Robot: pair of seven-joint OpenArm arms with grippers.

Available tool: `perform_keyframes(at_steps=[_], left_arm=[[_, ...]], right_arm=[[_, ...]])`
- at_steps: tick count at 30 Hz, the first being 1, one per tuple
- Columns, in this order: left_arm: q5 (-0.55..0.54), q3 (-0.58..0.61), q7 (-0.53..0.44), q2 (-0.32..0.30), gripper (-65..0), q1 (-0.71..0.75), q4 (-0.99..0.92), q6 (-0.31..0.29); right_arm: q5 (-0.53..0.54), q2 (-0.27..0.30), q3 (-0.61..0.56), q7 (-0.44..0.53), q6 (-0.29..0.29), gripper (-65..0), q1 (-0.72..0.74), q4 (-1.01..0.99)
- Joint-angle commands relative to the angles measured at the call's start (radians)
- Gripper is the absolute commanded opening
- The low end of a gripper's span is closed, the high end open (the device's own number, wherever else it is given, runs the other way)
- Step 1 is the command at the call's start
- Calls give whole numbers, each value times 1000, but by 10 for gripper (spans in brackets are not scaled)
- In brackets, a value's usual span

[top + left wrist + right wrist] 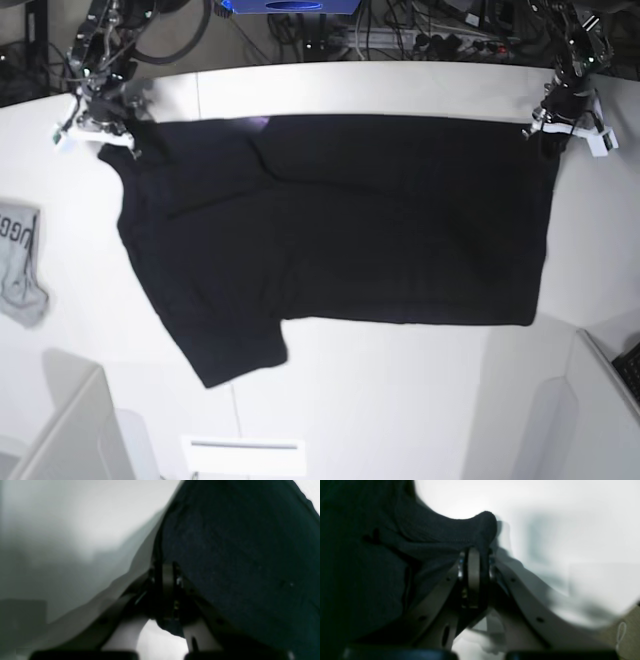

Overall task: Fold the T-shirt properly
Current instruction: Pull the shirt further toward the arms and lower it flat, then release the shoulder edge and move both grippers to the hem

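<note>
We see the T-shirt [340, 220] spread black across the white table [400, 400], stretched between the two grippers at its far edge. No print shows on the side facing up.

Left gripper [570, 128]: at the far corner of the shirt, on the right of the base view. In the left wrist view the jaws stand pressed together on a fold of black cloth [237, 555], which rises away from the fingertips and fills the frame to their right; bare table lies to their left. We read this as a pinch on the shirt's corner.

Right gripper [98, 125]: at the opposite far corner, near the shoulder end of the shirt. In the right wrist view its jaws are also pressed together, with a ribbed or stitched hem [460, 533] bunched just above the fingertips and dark cloth hanging to their left. Table shows pale to their right.

From the right gripper the shirt runs down and inward to one short sleeve [235, 345], which lies flat on the table, well apart from both grippers.

A small grey cloth [20, 265] with lettering lies on the table, apart from the shirt, below and outward of the right gripper
</note>
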Motion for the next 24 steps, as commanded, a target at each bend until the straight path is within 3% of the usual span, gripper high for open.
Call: perform_keyframes(at_steps=[1, 24], left_arm=[[-5, -3, -20, -14, -650, 13, 22, -1], [-5, -12, -27, 15, -650, 194, 77, -2]], right_arm=[[-10, 10, 16, 26, -6, -650, -11, 28], [-9, 9, 25, 26, -4, -650, -160, 123]])
